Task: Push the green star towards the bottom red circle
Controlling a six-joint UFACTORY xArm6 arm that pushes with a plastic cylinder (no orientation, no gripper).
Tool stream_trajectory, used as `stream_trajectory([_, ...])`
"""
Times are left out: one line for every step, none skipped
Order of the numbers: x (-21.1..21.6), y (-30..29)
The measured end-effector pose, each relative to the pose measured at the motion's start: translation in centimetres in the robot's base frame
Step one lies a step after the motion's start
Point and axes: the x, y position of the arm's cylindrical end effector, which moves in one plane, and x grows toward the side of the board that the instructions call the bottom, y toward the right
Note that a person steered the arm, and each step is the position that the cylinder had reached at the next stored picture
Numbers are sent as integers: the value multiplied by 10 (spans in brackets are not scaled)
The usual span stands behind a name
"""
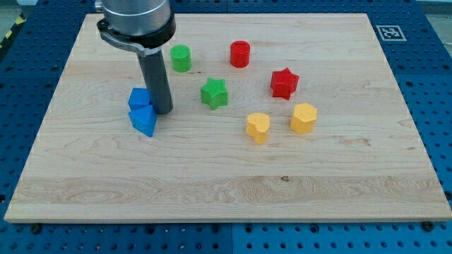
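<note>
Nearest the view's bottom on our wooden board (212, 183) sit two yellow blocks — a yellow heart-shaped block (258, 128) and a yellow hexagon (304, 118) to its right. At the view's left, two blue blocks touch: a lower blue wedge-shaped block (144, 121) and a blue cube (139, 98) behind it. Our rod stands upright, carrying nothing, and my tip (163, 111) rests just beside the blue pair, on their right. The green star (213, 93) lies to the tip's right, apart from it, nothing between. Farther right is a red star (284, 82). Towards the view's top — a green cylinder (181, 58) and a red circle (240, 53).
</note>
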Motion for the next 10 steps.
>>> stream_trajectory([9,0])
stream_trajectory([19,-5])
stream_trajectory([19,-5])
stream_trajectory([19,20])
stream_trajectory([19,51])
stream_trajectory([19,59])
stream_trajectory([17,59])
stream_trajectory([-3,64])
stream_trajectory([-26,70])
stream_trajectory([-45,78])
